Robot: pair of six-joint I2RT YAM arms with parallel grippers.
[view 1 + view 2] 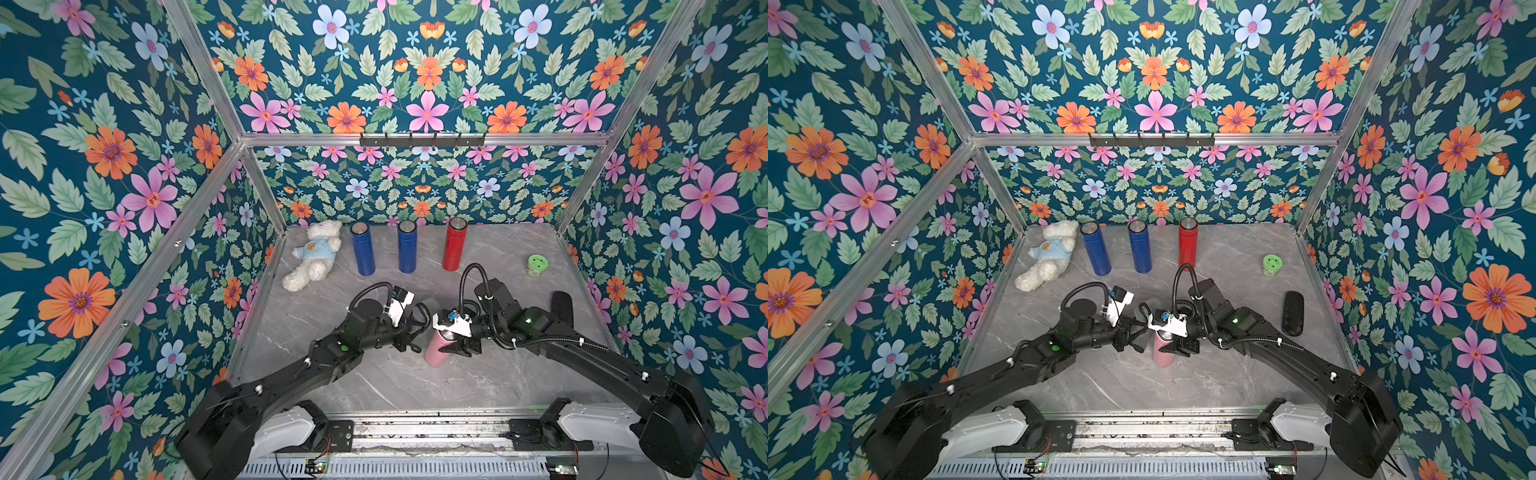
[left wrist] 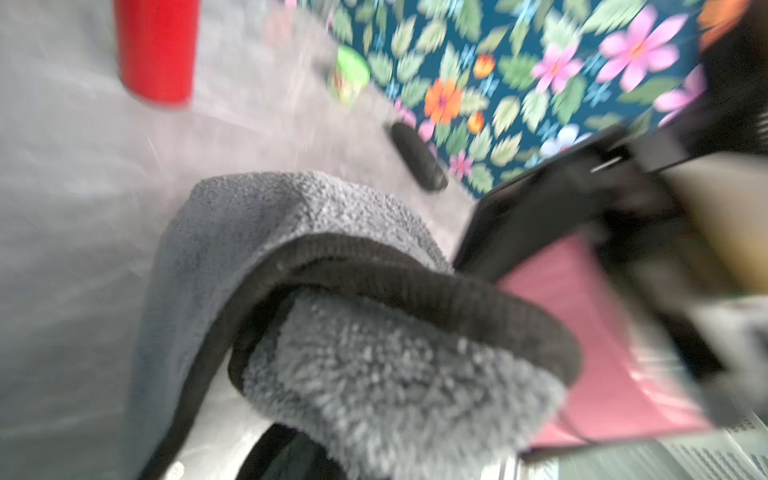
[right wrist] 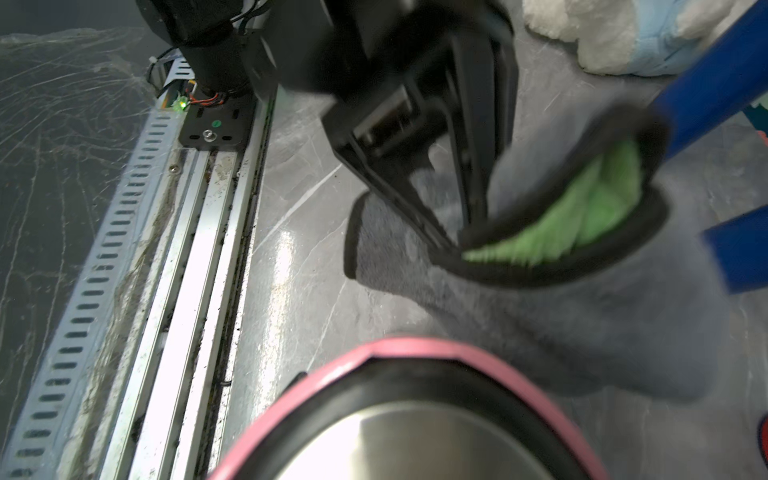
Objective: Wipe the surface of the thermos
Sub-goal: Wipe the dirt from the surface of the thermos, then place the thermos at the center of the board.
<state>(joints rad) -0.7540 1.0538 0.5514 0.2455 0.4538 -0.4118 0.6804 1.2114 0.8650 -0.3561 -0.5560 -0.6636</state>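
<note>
Thermos first: the pink thermos [image 1: 435,354] stands upright on the table [image 1: 374,386], your right fingers [image 1: 455,348] clamped partway open round its upper body. Just beside it, your left fingers [image 3: 473,158] pinch shut on the grey cloth [image 3: 540,324]. Behind stand a red thermos [image 1: 454,245] and two blue thermoses [image 1: 363,249].

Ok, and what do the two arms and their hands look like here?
The left arm and right arm are black with rounded joints, white base housings, a green light on each, and white cable ties. A black ribbed cable loops to a white wrist camera mount on each. The left hand and right hand have black fingers.
</note>
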